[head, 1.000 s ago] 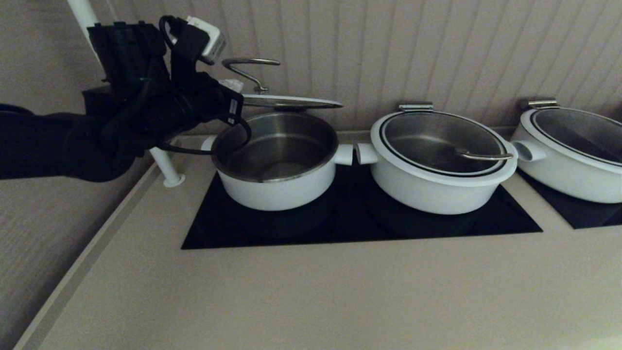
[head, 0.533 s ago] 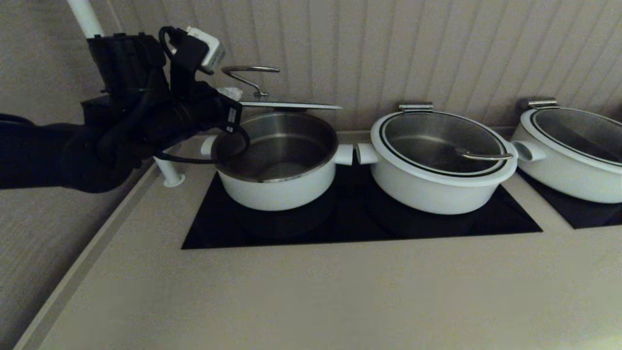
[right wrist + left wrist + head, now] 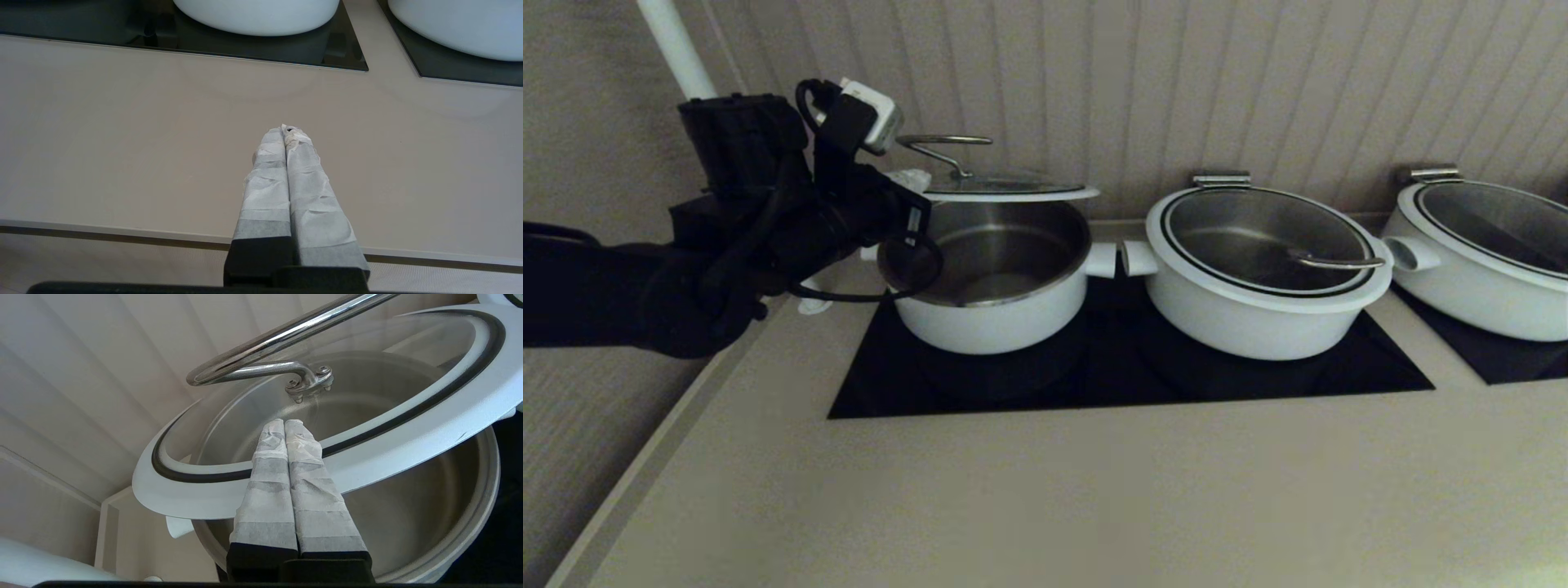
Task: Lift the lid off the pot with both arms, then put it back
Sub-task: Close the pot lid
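Note:
The pot, white with a steel inside, stands open on the left of the black hob. The glass lid with its steel loop handle is tilted on the pot's back rim, its front edge raised. My left gripper comes from the left. In the left wrist view its taped fingers are pressed together across the lid's near white rim, over the pot. My right gripper is shut and empty above the bare counter near its front edge, out of the head view.
Two wider lidded white pots stand to the right, the nearer one's side handle almost touching the pot's. A ribbed wall rises close behind. A white pole stands at the counter's back left corner.
My left gripper and the lid have come down together towards the pot. The gap between lid and rim has narrowed. The pots have not moved.

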